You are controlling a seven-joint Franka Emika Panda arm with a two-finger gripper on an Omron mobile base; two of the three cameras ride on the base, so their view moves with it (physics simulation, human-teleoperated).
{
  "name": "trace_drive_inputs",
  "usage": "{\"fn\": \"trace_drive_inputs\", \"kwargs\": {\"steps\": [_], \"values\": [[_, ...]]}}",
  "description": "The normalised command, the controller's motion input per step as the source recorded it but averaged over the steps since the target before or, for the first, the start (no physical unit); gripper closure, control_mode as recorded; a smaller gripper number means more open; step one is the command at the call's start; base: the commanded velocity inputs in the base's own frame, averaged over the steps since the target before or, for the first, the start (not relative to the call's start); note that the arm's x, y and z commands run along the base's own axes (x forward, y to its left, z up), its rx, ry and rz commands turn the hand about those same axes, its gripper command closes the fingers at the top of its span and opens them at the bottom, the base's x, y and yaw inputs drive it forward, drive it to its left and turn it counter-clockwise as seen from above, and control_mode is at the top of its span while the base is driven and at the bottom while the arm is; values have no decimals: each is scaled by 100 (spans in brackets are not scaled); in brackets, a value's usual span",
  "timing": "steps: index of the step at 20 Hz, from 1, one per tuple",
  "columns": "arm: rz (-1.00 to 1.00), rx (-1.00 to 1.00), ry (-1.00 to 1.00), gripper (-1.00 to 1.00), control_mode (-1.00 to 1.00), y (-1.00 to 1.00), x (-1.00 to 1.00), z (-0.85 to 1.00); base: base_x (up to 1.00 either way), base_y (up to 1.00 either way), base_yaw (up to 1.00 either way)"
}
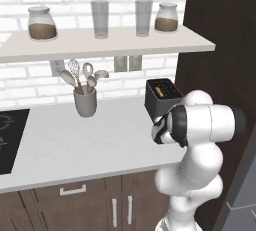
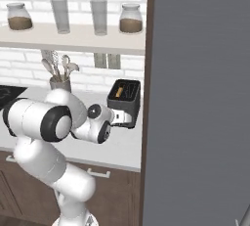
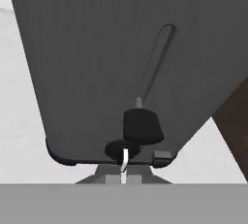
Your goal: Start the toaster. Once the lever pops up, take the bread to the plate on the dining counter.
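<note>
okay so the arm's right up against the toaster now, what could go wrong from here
1. In the hand view the shut pincer sits low on the toaster face beside the lever knob, near the bottom of its slot. It could slide off the knob.
2. The toaster stands near the counter's right end, next to a tall dark panel. A hard push may shift it.
3. The bread barely shows in a slot, so gripping it later could be awkward.

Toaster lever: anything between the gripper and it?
Nothing visible. In the hand view the shut gripper sits right at the toaster front face, just below the lever knob, which is at the bottom of its slot.
</note>
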Motion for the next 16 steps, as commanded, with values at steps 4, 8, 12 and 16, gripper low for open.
{"fn": "trace_drive_inputs", "kwargs": {"steps": [4, 8, 12, 16], "values": [[-10, 0, -10, -100, -100, 0, -11, 100, 0, 0, 0], [-14, 0, -11, -100, -100, 0, -30, 100, 0, 0, 0], [-14, 0, -10, -100, -100, 0, -45, 100, 0, 0, 0], [-6, 0, 1, -100, -100, 0, -34, 100, 0, 0, 0]]}}
